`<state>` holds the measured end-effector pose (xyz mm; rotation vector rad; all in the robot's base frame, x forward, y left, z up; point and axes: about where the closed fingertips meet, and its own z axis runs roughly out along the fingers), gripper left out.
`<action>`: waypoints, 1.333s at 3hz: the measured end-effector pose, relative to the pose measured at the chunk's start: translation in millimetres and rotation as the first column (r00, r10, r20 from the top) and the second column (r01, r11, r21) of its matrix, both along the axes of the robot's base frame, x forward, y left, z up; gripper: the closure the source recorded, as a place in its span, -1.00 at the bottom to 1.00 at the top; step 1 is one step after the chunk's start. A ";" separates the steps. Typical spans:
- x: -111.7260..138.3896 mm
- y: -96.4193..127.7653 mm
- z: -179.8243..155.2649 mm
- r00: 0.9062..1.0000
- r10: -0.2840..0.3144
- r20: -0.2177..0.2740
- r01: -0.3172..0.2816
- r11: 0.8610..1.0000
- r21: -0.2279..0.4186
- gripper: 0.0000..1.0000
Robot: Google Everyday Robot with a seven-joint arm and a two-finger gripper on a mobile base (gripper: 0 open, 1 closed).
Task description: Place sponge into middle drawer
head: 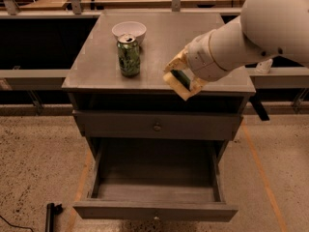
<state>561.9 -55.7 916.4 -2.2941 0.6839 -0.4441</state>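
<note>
My gripper (182, 77) is shut on the sponge (179, 82), a small pale yellow block with a dark green face. It holds the sponge tilted in the air over the front right edge of the cabinet top, above and forward of the knobbed drawer front. The middle drawer (155, 209) is the lowest one. It is pulled open, a wide shallow tray with a small knob at its front, and it looks empty. The white arm reaches in from the upper right.
A green can (129, 55) and a white bowl (129, 31) stand on the grey cabinet top (96, 66) at the left. A shut drawer front with a knob (157, 126) sits above the open drawer. A dark object (49, 215) lies on the floor at lower left.
</note>
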 end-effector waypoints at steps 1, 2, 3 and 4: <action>-52.5 13.9 -29.9 0.986 -0.046 -0.163 0.061 0.994 0.092 1.00; -77.0 17.8 -62.4 0.956 -0.079 -0.284 0.125 0.981 0.148 1.00; -75.9 17.3 -126.6 0.886 -0.160 -0.434 0.266 0.944 0.195 1.00; -76.3 14.0 -194.2 0.779 -0.278 -0.563 0.451 0.872 0.193 1.00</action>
